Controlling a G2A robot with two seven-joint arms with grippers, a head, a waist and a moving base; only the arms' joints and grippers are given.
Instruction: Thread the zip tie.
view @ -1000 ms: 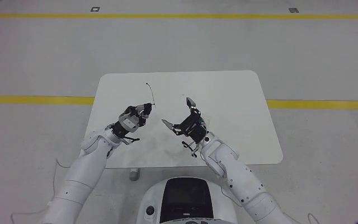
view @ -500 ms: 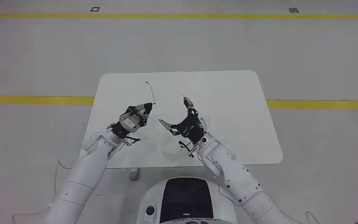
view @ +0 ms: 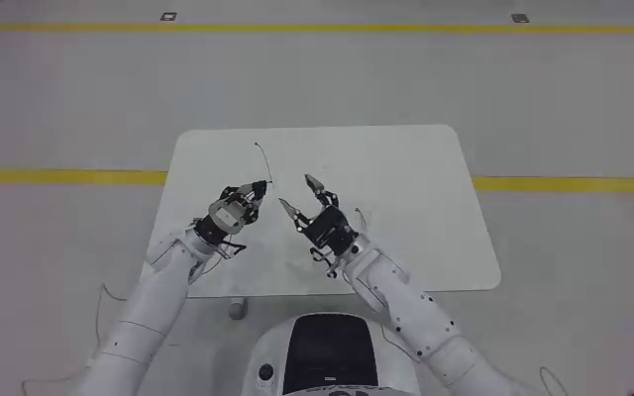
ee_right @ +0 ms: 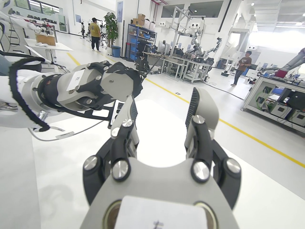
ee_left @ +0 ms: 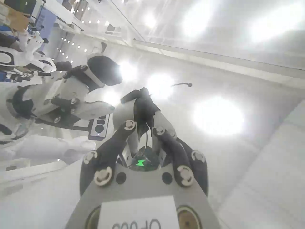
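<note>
- Left tool pinched closed on the zip tie; the strap juts past its tips, held over the counter.
- Right tool wide open, empty, near the left one.
- No loop visible; threading judged not yet begun.
- Left wrist view gives the strap's curved free end; right wrist view gives the gap between the tools.

Zip tie left of right gripper

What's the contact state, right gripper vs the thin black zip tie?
Apart. The top view shows white table between the open right gripper and the thin black zip tie, which is held in the left gripper.
</note>
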